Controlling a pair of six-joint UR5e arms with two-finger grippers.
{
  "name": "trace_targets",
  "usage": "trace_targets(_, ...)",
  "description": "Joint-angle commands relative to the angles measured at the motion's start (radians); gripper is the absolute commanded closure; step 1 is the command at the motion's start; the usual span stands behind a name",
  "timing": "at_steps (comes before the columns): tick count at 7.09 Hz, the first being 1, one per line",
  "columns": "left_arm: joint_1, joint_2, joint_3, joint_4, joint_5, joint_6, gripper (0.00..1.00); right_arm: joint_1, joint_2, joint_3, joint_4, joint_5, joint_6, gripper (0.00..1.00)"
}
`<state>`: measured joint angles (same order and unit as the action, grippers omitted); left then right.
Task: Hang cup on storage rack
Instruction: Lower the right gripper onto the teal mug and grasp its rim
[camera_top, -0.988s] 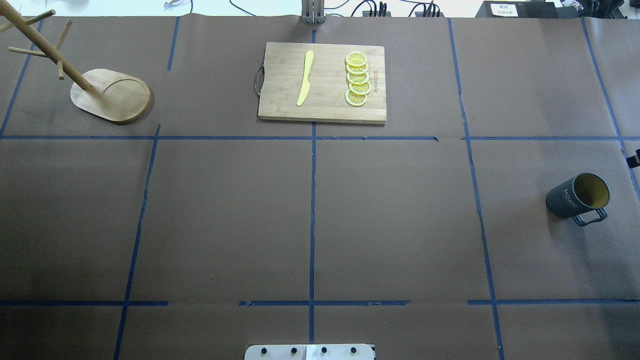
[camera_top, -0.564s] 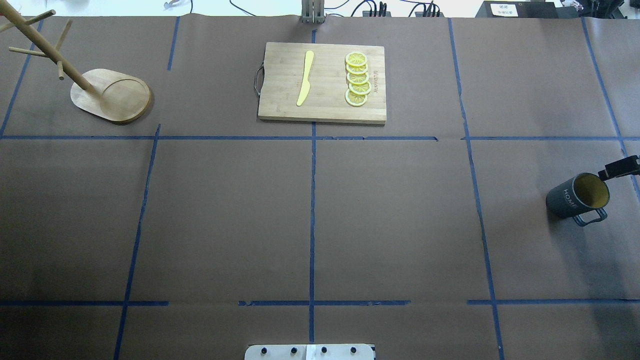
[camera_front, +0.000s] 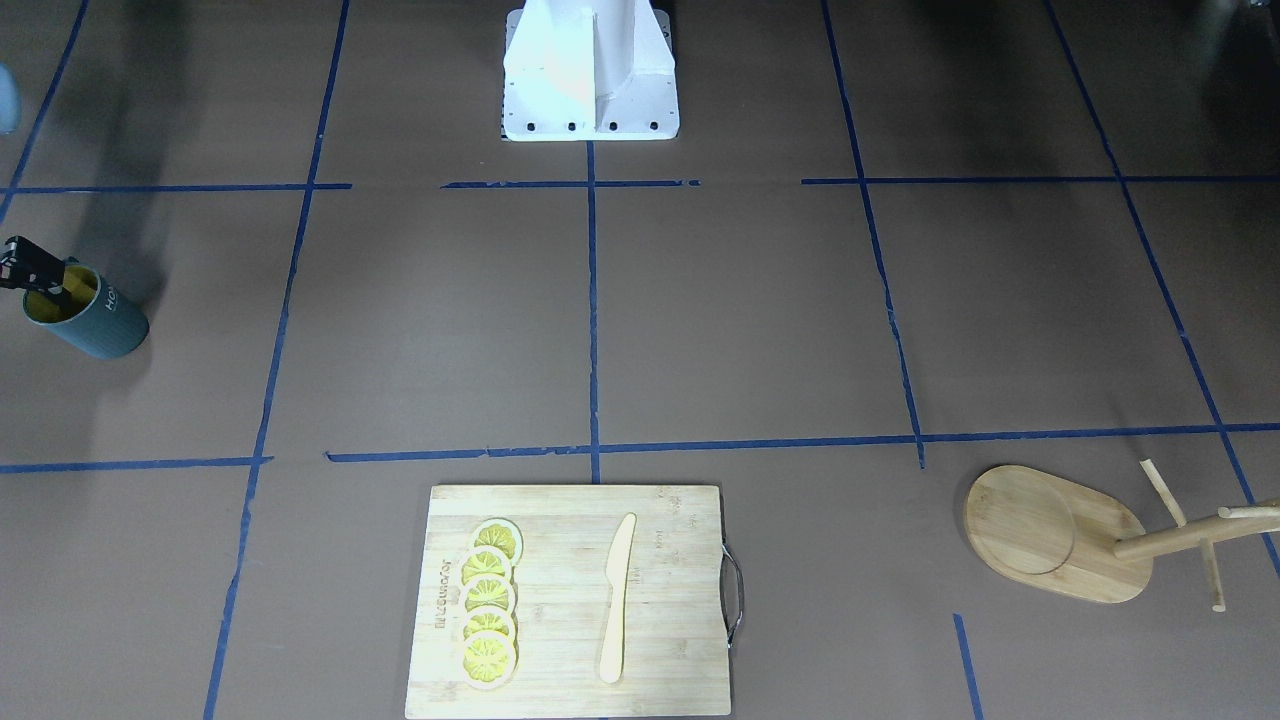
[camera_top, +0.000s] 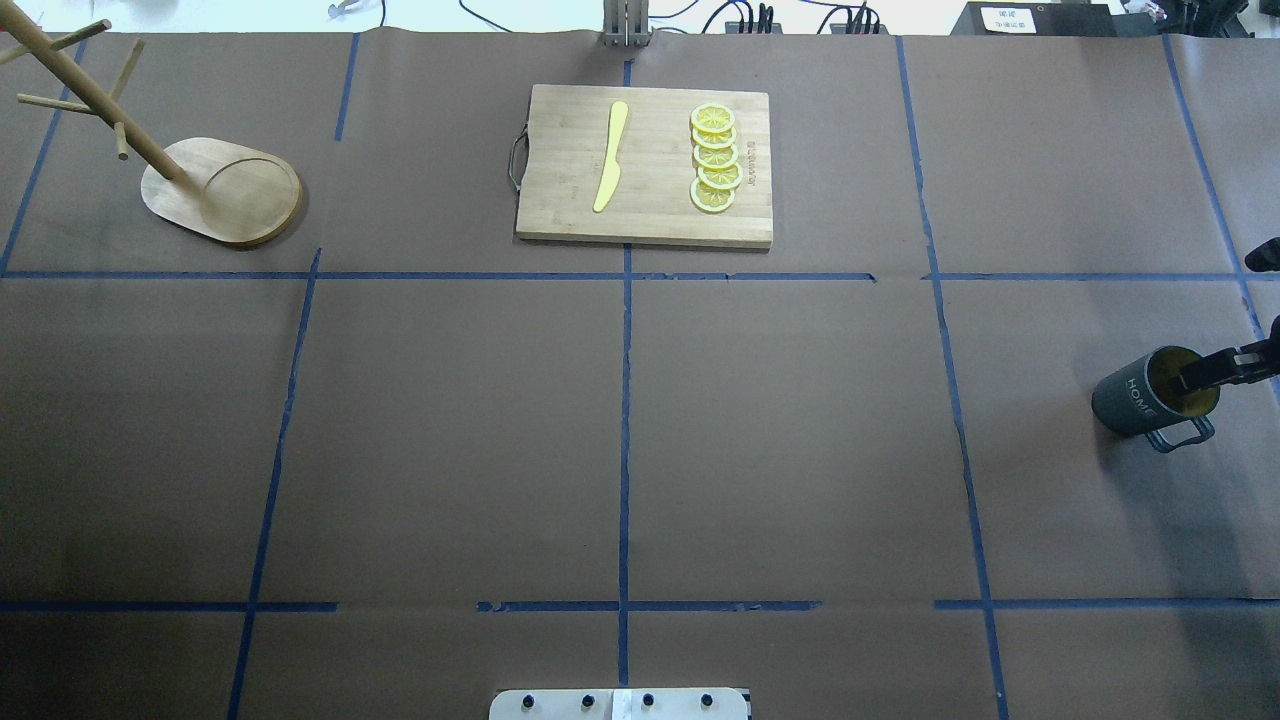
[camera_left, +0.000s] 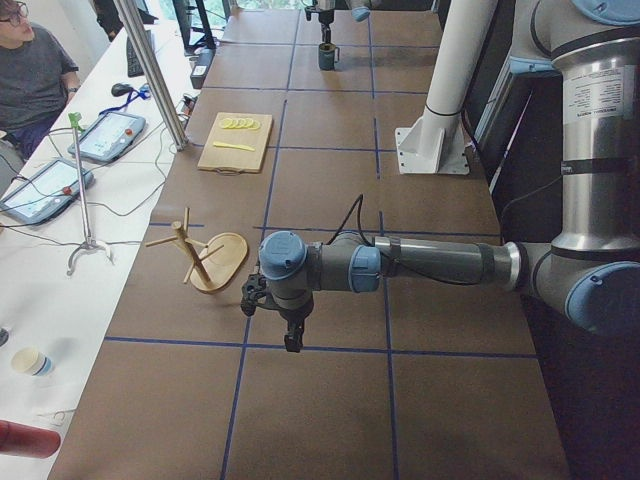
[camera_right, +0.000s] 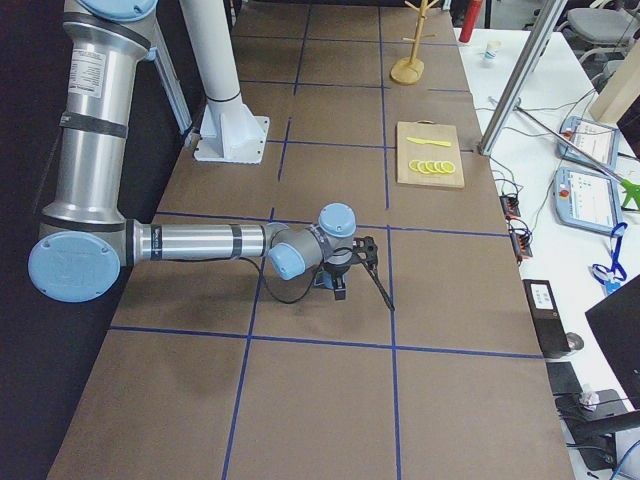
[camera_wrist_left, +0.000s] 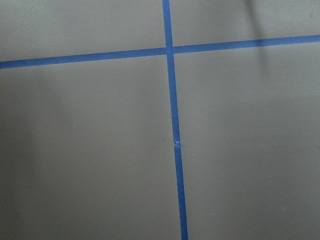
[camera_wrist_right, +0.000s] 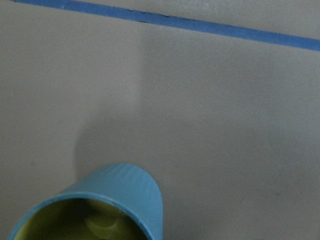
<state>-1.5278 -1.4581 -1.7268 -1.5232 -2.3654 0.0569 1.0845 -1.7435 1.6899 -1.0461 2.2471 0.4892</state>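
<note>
**Overhead exterior:** most of the right gripper (camera_top: 1225, 322) was cut off by the frame edge. What showed was one dark finger (camera_top: 1215, 368) with its tip over the yellow mouth of the cup (camera_top: 1140, 400), and a second dark tip well apart from it. The jaws therefore read as spread, gripping nothing. The cup stood directly beneath that finger on the brown-papered table (camera_top: 780, 430), which was crossed by blue tape lines (camera_top: 625, 430). A second earlier only a sliver of the gripper showed beside the cup. The finger had since come in over the rim, and the cup had not shifted. The storage rack (camera_top: 225, 190) stood far across the table from this gripper, its upper pegs cropped.

**Exterior front-facing:** the same finger lay across the cup's mouth, and whether it touched the rim could not be told. A cutting board (camera_front: 570, 600) with lemon slices (camera_front: 488, 615) and a knife (camera_front: 618, 598) lay well away from the gripper.

**Exterior left:** the left gripper (camera_left: 291, 338) hung well above bare paper near the rack, and whether it was spread or closed could not be told. An operator (camera_left: 35, 70) sat beside tablets (camera_left: 108, 135).

**Exterior right:** the cup could not be made out beneath the right gripper.

**Left wrist-mounted:** only paper and crossing tape showed.

**Right wrist-mounted:** the cup's rim sat cropped at the bottom edge.
</note>
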Motion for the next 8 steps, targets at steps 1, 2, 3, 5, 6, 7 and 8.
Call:
trace_targets(1, 0.0, 0.001, 0.0, 0.0, 0.0, 0.0, 0.0, -0.04, 0.002, -0.015, 0.0, -0.009, 0.0, 0.33)
trace_targets(2, 0.0, 0.002, 0.0, 0.0, 0.0, 0.0, 0.0, -0.041, 0.009, -0.015, 0.001, -0.009, 0.0, 0.69)
trace_targets(3, 0.0, 0.002, 0.0, 0.0, 0.0, 0.001, 0.0, -0.041, 0.012, -0.012, 0.002, -0.008, 0.0, 0.95)
trace_targets(5, 0.0, 0.001, -0.005, 0.0, -0.002, 0.001, 0.0, -0.04, 0.019, 0.011, 0.0, -0.001, 0.064, 1.0)
trace_targets(6, -0.002, 0.002, -0.007, 0.0, -0.002, 0.001, 0.0, -0.04, 0.035, 0.037, -0.006, 0.0, 0.171, 1.0)
trace_targets(7, 0.0, 0.002, -0.008, 0.0, -0.002, 0.0, 0.0, -0.04, 0.07, 0.063, -0.017, 0.0, 0.366, 1.0)
trace_targets(8, 0.0, 0.004, -0.008, 0.0, -0.002, 0.001, 0.0, -0.044, 0.126, 0.065, -0.041, -0.007, 0.569, 1.0)
